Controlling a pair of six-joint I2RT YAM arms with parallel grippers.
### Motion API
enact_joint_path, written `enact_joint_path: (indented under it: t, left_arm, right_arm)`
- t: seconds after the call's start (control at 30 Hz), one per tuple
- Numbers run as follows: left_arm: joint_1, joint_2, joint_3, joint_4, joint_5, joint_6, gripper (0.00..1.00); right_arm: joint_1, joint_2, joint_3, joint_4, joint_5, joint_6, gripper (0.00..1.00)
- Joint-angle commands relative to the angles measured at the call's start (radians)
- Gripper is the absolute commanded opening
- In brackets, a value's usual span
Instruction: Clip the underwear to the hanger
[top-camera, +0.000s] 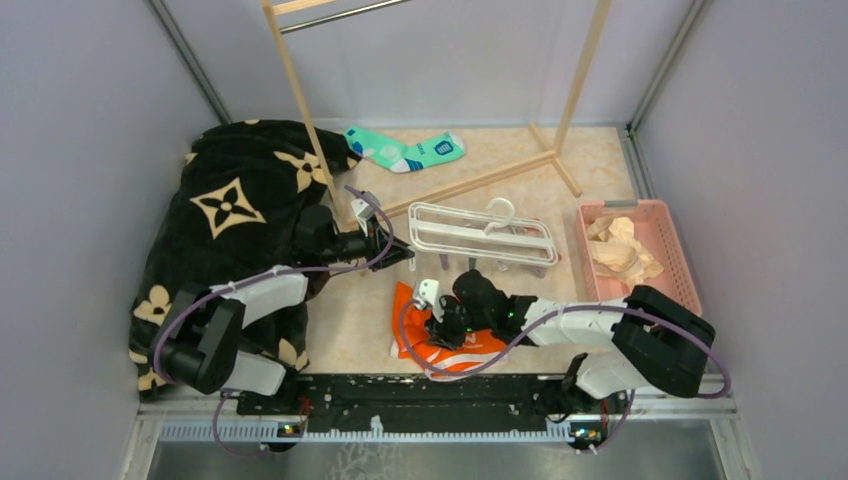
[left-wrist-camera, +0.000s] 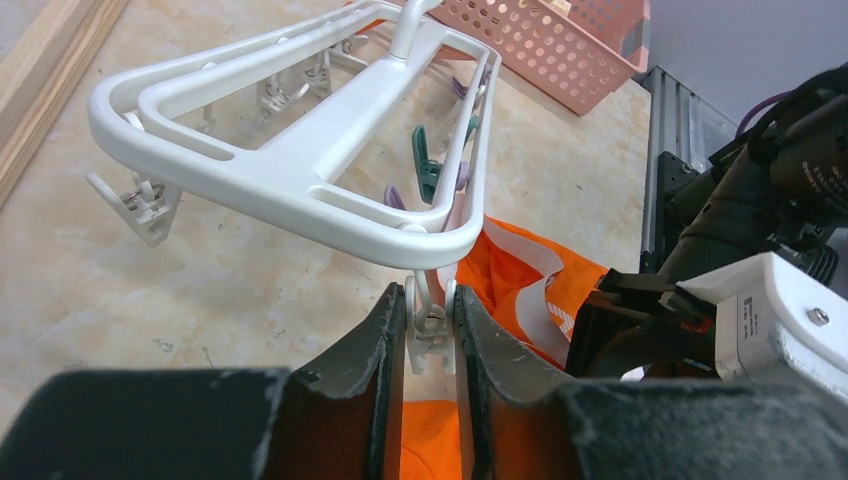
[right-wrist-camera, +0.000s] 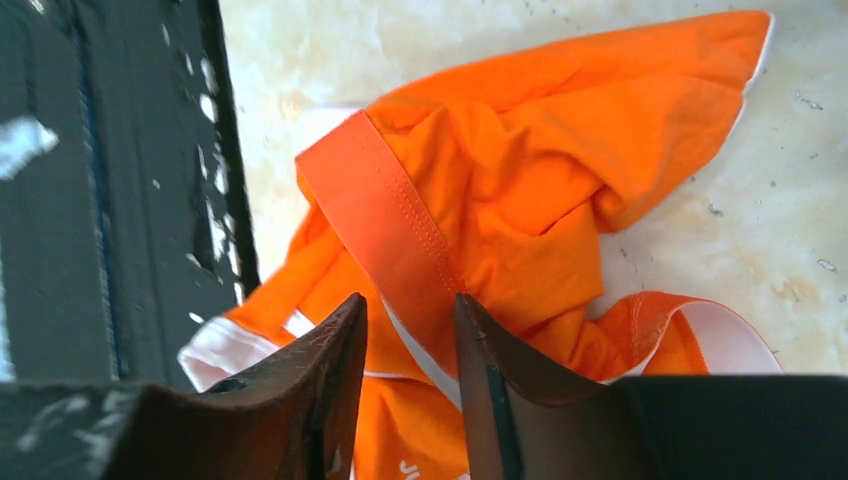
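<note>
One hanger (left-wrist-camera: 290, 175), one underwear (right-wrist-camera: 520, 170) on the desk (right-wrist-camera: 700, 250): left fingers (left-wrist-camera: 370, 370) clench one white clip (left-wrist-camera: 430, 325); right fingers (right-wrist-camera: 330, 380) stand parted over the waistband (right-wrist-camera: 390, 220).

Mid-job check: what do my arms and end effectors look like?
The left arm and right arm have white links, black joint housings and a looping purple cable each. The left end effector and right end effector each have two dark, scuffed, wedge-shaped fingers.
</note>
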Motion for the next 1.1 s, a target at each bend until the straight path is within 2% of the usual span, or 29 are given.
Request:
enact_joint_path:
  t: [0.0, 0.17, 0.23, 0.27, 0.43, 0.67, 0.83, 1.07]
  left_arm:
    - [0.003, -0.040, -0.006, 0.022, -0.006, 0.006, 0.00]
    - [0.003, -0.046, 0.000, 0.007, -0.013, 0.013, 0.00]
    - [0.003, -0.047, 0.002, 0.002, -0.014, 0.014, 0.00]
    - [0.004, -0.047, 0.003, 0.001, -0.015, 0.013, 0.00]
    - [0.004, -0.051, 0.006, -0.001, -0.019, 0.016, 0.00]
    - [0.005, -0.053, 0.005, -0.010, -0.018, 0.017, 0.00]
    - [0.005, -0.057, 0.008, -0.014, -0.017, 0.018, 0.00]
    - [0.005, -0.051, 0.015, -0.018, -0.014, 0.013, 0.00]
  right_arm:
    - [0.040, -0.052, -0.045, 0.161, 0.104, -0.113, 0.42]
    - [0.043, -0.128, -0.089, 0.248, 0.168, -0.180, 0.55]
    - [0.043, -0.157, -0.123, 0.326, 0.162, -0.211, 0.66]
    - [0.047, -0.166, -0.135, 0.357, 0.161, -0.224, 0.68]
    - [0.097, -0.162, -0.146, 0.374, 0.143, -0.427, 0.68]
    - [0.134, -0.106, -0.150, 0.328, 0.079, -0.620, 0.52]
    - [0.150, -0.082, -0.146, 0.291, 0.072, -0.678, 0.52]
    - [0.193, 0.000, -0.164, 0.380, 0.159, -0.760, 0.57]
